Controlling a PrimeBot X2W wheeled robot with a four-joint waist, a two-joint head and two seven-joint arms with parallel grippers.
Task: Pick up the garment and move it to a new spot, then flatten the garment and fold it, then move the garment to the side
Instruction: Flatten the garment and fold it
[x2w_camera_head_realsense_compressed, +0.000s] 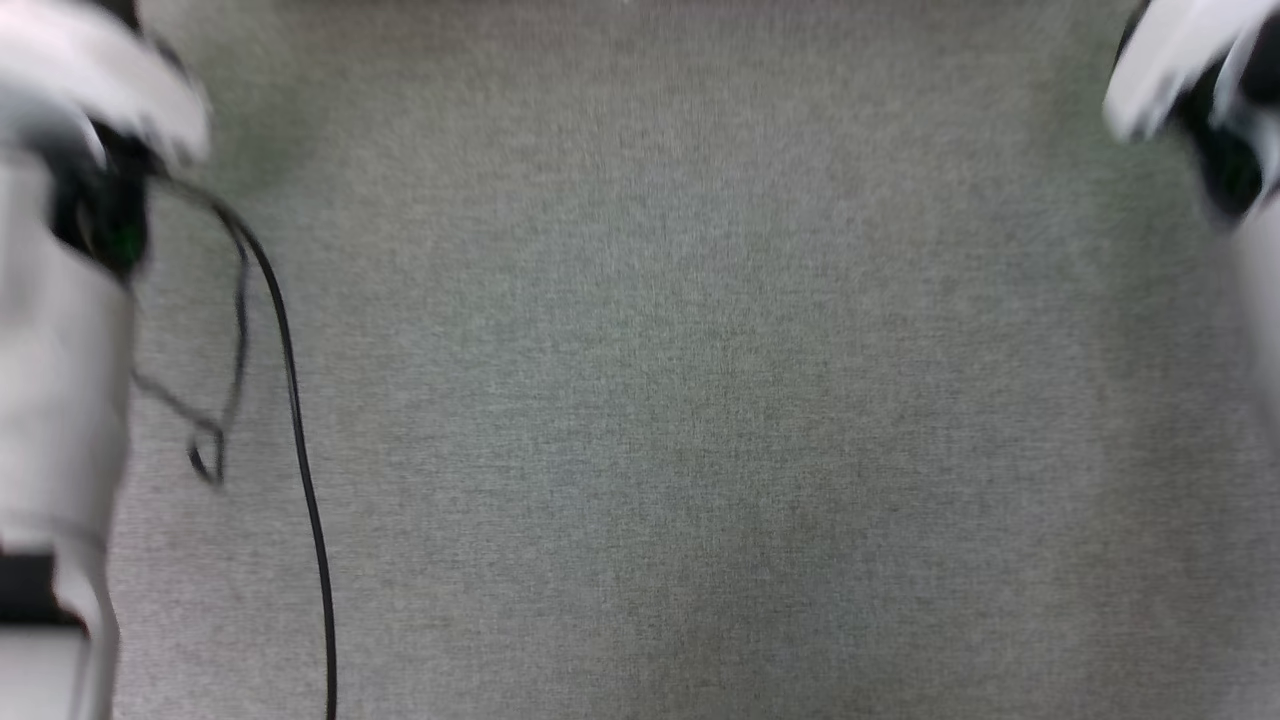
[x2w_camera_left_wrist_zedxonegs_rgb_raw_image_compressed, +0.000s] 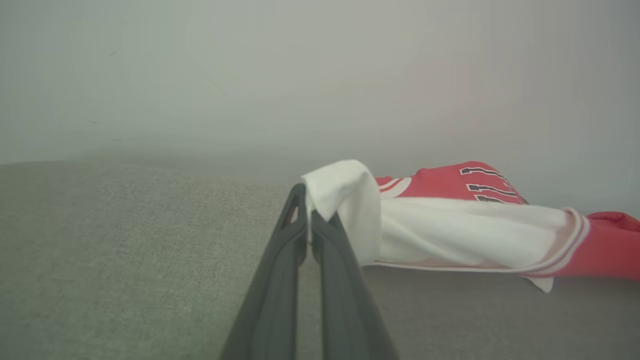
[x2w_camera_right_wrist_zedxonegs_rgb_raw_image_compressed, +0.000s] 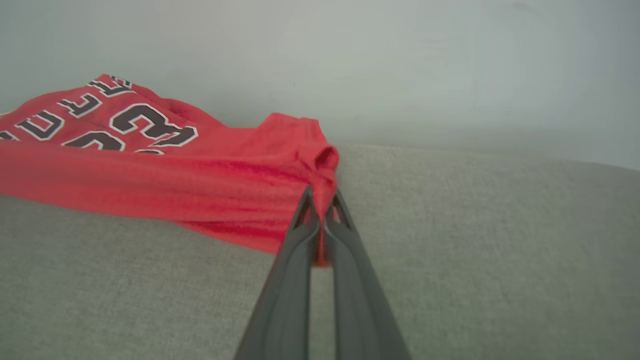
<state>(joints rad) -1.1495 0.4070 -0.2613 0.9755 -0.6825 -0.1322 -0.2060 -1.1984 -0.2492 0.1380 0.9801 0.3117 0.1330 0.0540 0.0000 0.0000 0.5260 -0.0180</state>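
Both clench the garment (x2w_camera_right_wrist_zedxonegs_rgb_raw_image_compressed: 150, 165): left end effector (x2w_camera_left_wrist_zedxonegs_rgb_raw_image_compressed: 307, 215) its white sleeve, right end effector (x2w_camera_right_wrist_zedxonegs_rgb_raw_image_compressed: 322, 202) a red edge. Mid-move, likely; next, spread it flat

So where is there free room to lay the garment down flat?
The widest bare patch is the grey cloth surface in the head view, between the black cable at its left and the right forearm at its right edge. Crowded: around the garment, pinched by the left gripper and the right gripper.
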